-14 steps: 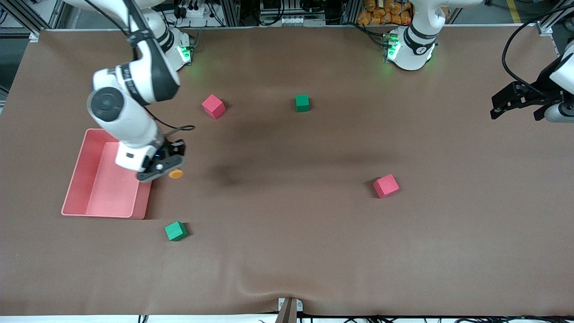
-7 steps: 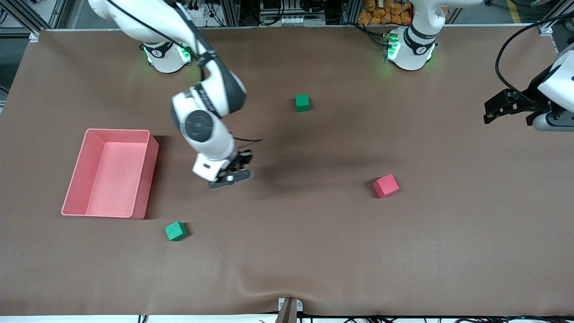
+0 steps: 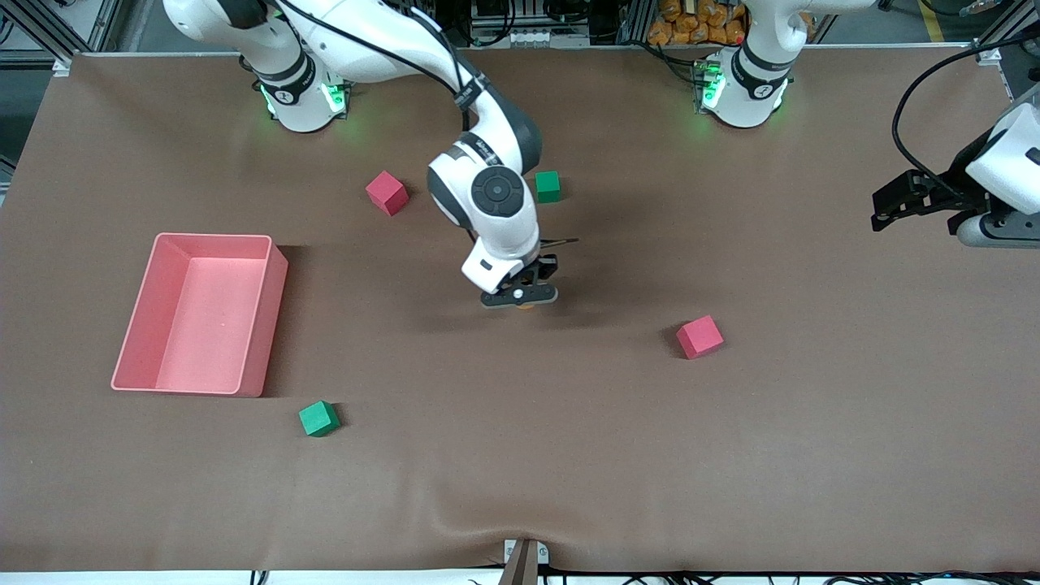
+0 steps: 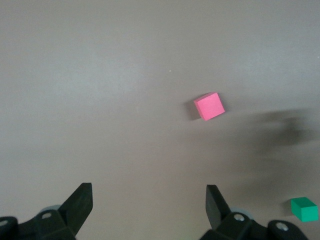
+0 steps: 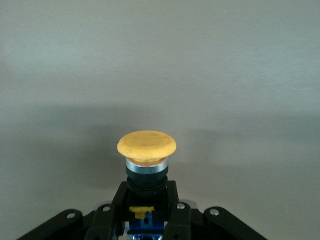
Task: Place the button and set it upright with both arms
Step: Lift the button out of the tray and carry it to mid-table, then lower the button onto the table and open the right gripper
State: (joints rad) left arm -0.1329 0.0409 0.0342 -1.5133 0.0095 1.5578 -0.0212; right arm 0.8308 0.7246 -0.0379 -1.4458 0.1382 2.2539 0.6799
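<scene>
The right gripper hangs over the middle of the worktop, clenched on the black body of the button, whose orange cap points away from the gripper. The left gripper waits over its own end of the worktop, fingers spread, holding nothing. I think the lowering should be slow and the release should come only once the button touches.
</scene>
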